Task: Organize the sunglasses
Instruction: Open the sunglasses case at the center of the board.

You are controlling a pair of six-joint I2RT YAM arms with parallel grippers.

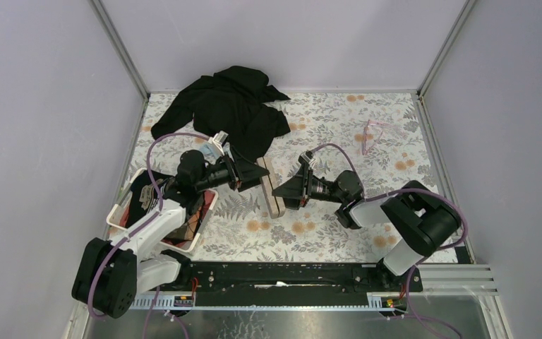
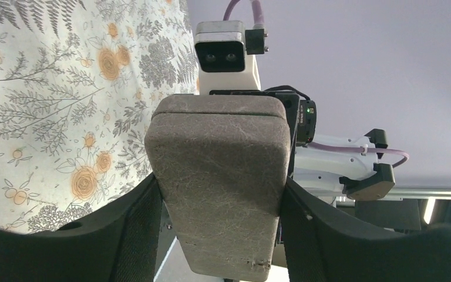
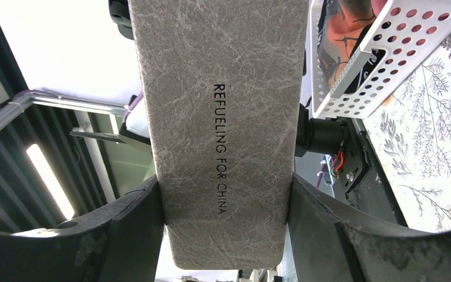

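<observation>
**Gripping the closed case with both pincers, sunglasses lying apart**

Near the middle of the floral desk [image 1: 324, 236], both arms meet at the case [image 1: 271, 189], a grey-brown, felt-like box turned on its edge. The left pincer [image 1: 253, 176] is clenched on it from the left and the right pincer [image 1: 281, 191] from the right. Each wrist view shows fingers pressed against both long sides of the case. The case is lifted well off the desk. From the left wrist, a thin seam runs across the end of the case and it looks closed. The right wrist view shows printed lettering down one face.

The sunglasses [image 1: 372, 134], thin and pink, lie on the desk toward the far right, well apart from the case and from both arms. They are too small to tell whether their arms are folded. A black cloth [image 1: 229, 106] is heaped at the far edge. A white perforated basket [image 1: 122, 212] sits at the near left, beneath the left arm.

The step in hand appears to be opening the case so that the sunglasses can go inside. The next move likely calls for one pincer to hold the base firm while the other parts the lid along the seam. That probably means no regrip, since each now grips its own half of the case by the edges. After that, a freed pincer would need a long reach to the far right and a gentle pinch on the slim frame.
</observation>
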